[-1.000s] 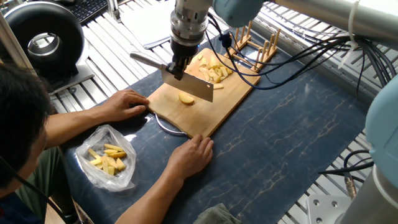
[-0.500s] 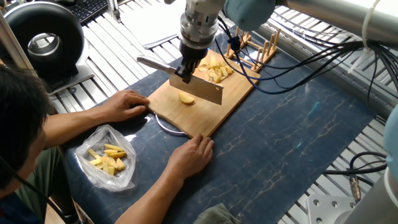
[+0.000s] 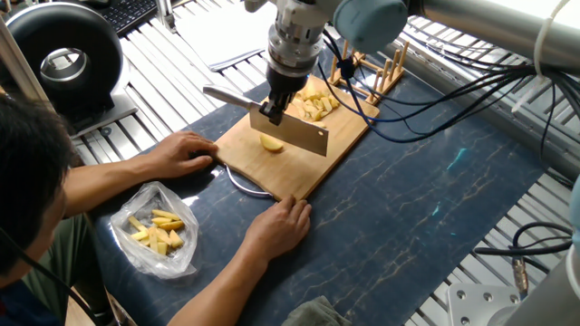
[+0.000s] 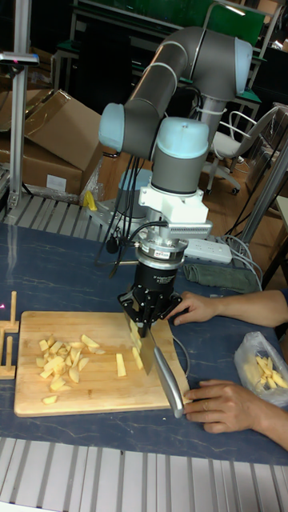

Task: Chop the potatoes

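My gripper is shut on the top of the blade of a steel cleaver, held over the wooden cutting board. The blade hangs edge-down just above one pale yellow potato chunk in the board's middle. A pile of chopped potatoes lies at the board's far end, with a single stick apart from it. The blade hides part of the chunk in the fixed view.
A person's hands rest at the board's near corners, close to the blade. A clear plastic bag of yellow pieces lies on the blue mat. A wooden rack stands beyond the board, and a black round device at far left.
The gripper and cleaver have shifted right across the board and slightly lower. The potato chunk and the hands have stayed put.
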You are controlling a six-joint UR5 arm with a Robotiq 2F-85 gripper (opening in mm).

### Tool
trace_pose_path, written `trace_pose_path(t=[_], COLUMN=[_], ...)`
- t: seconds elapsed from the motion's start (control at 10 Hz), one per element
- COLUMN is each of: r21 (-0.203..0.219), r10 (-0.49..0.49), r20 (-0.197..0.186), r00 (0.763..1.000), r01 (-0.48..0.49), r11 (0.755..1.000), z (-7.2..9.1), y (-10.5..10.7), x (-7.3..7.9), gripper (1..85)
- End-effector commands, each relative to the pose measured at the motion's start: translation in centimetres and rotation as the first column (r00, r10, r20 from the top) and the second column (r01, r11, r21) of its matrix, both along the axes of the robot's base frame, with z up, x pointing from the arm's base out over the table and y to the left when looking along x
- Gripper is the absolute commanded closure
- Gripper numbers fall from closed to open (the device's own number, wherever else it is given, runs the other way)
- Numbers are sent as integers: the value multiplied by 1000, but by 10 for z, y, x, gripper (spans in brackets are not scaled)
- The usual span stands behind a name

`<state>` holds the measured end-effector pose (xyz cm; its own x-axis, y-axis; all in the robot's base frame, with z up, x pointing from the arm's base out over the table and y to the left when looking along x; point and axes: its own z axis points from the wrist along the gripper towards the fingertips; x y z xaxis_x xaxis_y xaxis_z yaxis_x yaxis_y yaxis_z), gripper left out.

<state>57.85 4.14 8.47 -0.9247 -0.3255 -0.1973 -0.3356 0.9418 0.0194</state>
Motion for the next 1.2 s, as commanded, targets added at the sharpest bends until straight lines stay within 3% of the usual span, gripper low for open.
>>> trace_pose_path(t=[0.0, 0.5, 1.1], r21=[12, 14, 18], r10=[-6, -6, 13], r20=[4, 12, 59], r00=[1000, 1000, 998], r01=[6, 6, -14], r11=[1000, 1000, 1000], z=[-1, -4, -24], y=[1, 1, -6], x=[-2, -1, -5], gripper=[847, 847, 847])
